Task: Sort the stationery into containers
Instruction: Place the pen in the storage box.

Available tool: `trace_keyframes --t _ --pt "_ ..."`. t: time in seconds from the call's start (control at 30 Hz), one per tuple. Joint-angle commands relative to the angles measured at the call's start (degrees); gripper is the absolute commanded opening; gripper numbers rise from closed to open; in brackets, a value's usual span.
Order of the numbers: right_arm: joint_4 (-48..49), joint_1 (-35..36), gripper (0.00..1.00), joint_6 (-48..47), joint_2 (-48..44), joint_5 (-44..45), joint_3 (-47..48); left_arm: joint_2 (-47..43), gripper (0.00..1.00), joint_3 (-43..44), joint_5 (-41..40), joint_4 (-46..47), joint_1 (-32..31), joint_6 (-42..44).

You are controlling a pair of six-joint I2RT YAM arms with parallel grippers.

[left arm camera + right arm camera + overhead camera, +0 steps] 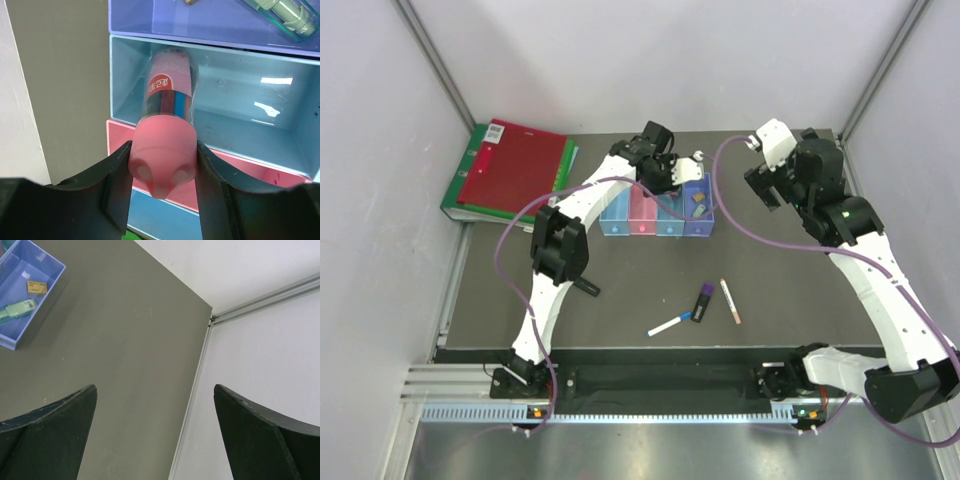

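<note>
**Pink-capped bottle gripped over the bin row**

In the top view, a red binder lies on a green binder at 10 o'clock on the dark counter. The red one has a white barcode sticker at its far corner, too small to read.

The left hand is clamped on the pink cap of a pink-capped bottle, one finger on each side. The bottle's red label bears white Chinese characters that I cannot read with certainty. Its body points at 12 o'clock in the wrist view, over the light-blue bin beside the purple-blue bin. The cap sits above the rim of the pink bin. Whether the bottle touches any bin I cannot tell.

The purple-blue bin holds a green marker and a tiny tan block with print too small to read.

At 6 o'clock from the bins, three things lie on the counter: a white blue-capped pen, a purple-black highlighter and a thin pinkish pen.

At 3 o'clock from the bins, the right hand hangs over bare counter with its fingers wide apart, holding nothing.
</note>
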Motion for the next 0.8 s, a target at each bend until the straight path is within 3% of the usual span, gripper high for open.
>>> trace_keyframes --t 0.0,0.3,0.33,0.47,0.77 --pt "2.1 -0.7 1.00 1.4 -1.1 -0.5 -0.2 -0.7 0.35 -0.1 -0.8 4.1 0.1 -0.2" --pt "2.0 -0.8 0.99 2.0 -0.9 -0.8 -0.5 -2.3 0.60 -3.7 -2.4 9.9 0.0 -2.4" --pt "2.0 -0.8 1.00 2.1 -0.8 -0.9 -0.4 -2.4 0.68 -3.8 -2.6 10.9 0.0 -2.7" --pt "1.9 -0.8 1.00 2.2 -0.7 -1.0 -0.5 -2.8 0.82 -4.5 -3.3 12.9 0.0 -3.3" --pt "2.0 -0.8 1.00 2.5 -1.0 -1.4 -0.8 -3.5 0.84 -5.0 -4.2 15.2 -0.1 -3.8"
